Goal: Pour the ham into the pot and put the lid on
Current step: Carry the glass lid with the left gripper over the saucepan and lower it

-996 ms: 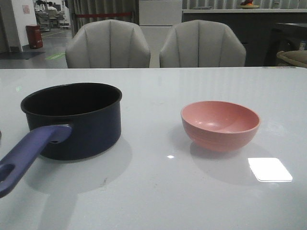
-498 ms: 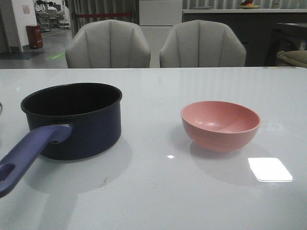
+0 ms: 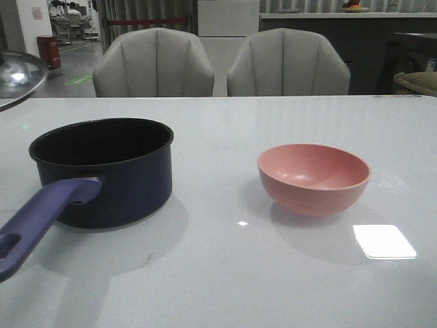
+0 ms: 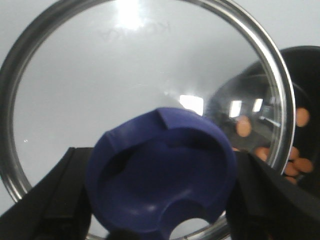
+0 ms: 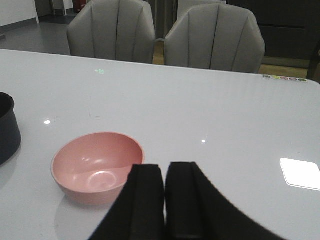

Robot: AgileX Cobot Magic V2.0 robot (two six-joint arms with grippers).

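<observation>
Only an edge of the round glass lid with silver rim (image 3: 17, 75) shows at the front view's left, above the table, its blue knob clamped by the left gripper (image 4: 160, 200); pale orange ham pieces (image 4: 295, 162) lie inside the dark navy pot (image 3: 102, 171), the salmon-pink bowl (image 3: 314, 179) holds nothing, and the right gripper (image 5: 164, 200) hangs closed, grasping nothing.

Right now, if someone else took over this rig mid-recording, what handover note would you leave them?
Left claw: shut on the lid's blue knob; the lid is held in the air at the far left, off to the side of the pot.
Right claw: shut, empty, hovering on the near side of the pink bowl.
Pot: uncovered on the table, handle toward the robot. Ham pieces lie inside it.
Bowl: upright and empty.
Done: ham poured, lid picked up.
Left: bring the lid over the pot, set it on the rim, release.
</observation>
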